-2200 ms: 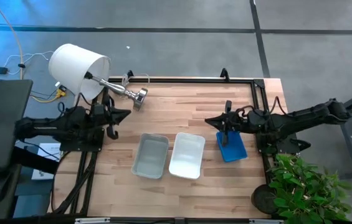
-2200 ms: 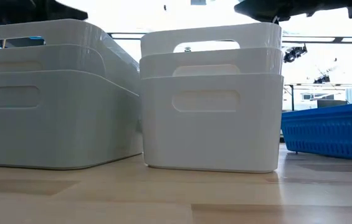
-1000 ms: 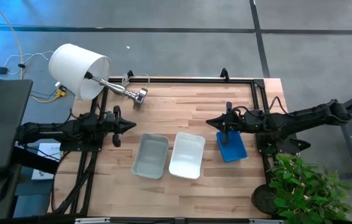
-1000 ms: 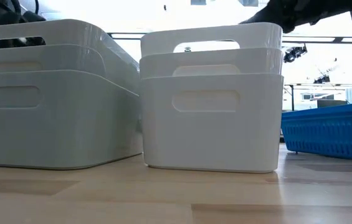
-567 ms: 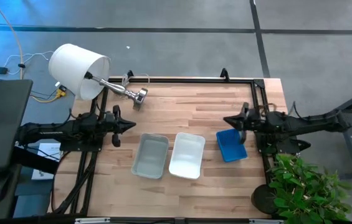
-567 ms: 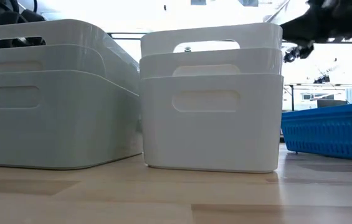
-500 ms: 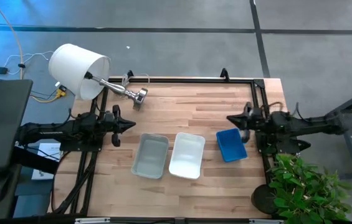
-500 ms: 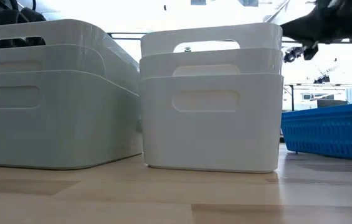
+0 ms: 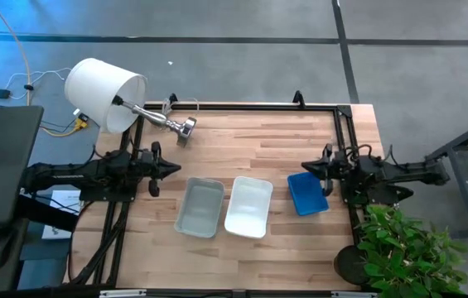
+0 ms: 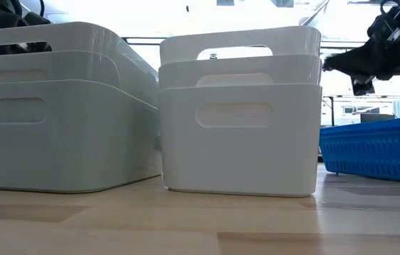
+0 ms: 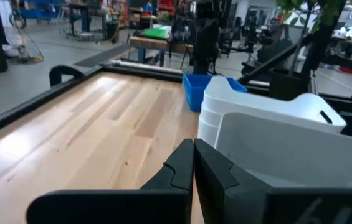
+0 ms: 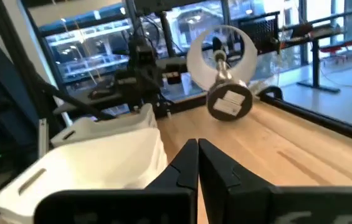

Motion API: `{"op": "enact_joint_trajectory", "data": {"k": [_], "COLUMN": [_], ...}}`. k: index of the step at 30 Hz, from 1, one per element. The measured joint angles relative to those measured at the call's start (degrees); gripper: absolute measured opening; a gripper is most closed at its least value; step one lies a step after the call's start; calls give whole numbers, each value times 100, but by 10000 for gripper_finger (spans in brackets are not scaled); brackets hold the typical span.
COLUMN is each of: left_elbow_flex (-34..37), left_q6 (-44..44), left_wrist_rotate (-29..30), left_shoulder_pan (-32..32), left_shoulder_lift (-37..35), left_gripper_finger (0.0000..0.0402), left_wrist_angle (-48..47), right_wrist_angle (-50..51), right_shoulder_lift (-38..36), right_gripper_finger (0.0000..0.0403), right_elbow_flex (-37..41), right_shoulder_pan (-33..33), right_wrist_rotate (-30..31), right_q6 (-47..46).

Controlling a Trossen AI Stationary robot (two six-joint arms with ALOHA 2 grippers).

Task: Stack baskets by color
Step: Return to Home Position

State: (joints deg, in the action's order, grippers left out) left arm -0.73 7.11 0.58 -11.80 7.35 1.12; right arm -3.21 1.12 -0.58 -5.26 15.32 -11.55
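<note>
Three stacks of baskets stand in a row on the wooden table, each resting on its bottom. Pale grey baskets (image 9: 200, 207) are nested at the left, white baskets (image 9: 248, 206) in the middle, and a blue mesh basket (image 9: 306, 193) at the right. The low view shows the grey stack (image 10: 51, 106), the white stack (image 10: 241, 113) and the blue basket (image 10: 376, 149). My left gripper (image 9: 173, 167) is shut and level at the table's left edge, clear of the grey stack. My right gripper (image 9: 304, 166) is shut and level near the right edge, above the blue basket's far end.
A lamp lies tipped at the far left corner, its white shade (image 9: 103, 93) off the table and its metal foot (image 9: 185, 130) on the wood. A potted plant (image 9: 399, 248) stands off the near right corner. A black rail (image 9: 258, 105) frames the far edge.
My right gripper has pulled back from over the blue basket toward the table's right edge and sunk, staying nearly level and rolling a little. It has stayed shut. The baskets have not moved.
</note>
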Motion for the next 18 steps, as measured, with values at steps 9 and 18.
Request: {"op": "enact_joint_trajectory", "data": {"k": [9,18], "left_elbow_flex": [0,0], "left_q6": [-124,-150], "left_wrist_rotate": [5,-796], "left_shoulder_pan": [1,35], "left_shoulder_lift": [98,227], "left_gripper_finger": [0,0], "left_wrist_angle": [-54,108], "right_wrist_angle": [12,16], "right_shoulder_lift": [55,77], "right_gripper_finger": [0,0], "right_elbow_flex": [0,2], "right_shoulder_pan": [0,0], "right_wrist_rotate": [-140,-165], "right_q6": [639,556]}}
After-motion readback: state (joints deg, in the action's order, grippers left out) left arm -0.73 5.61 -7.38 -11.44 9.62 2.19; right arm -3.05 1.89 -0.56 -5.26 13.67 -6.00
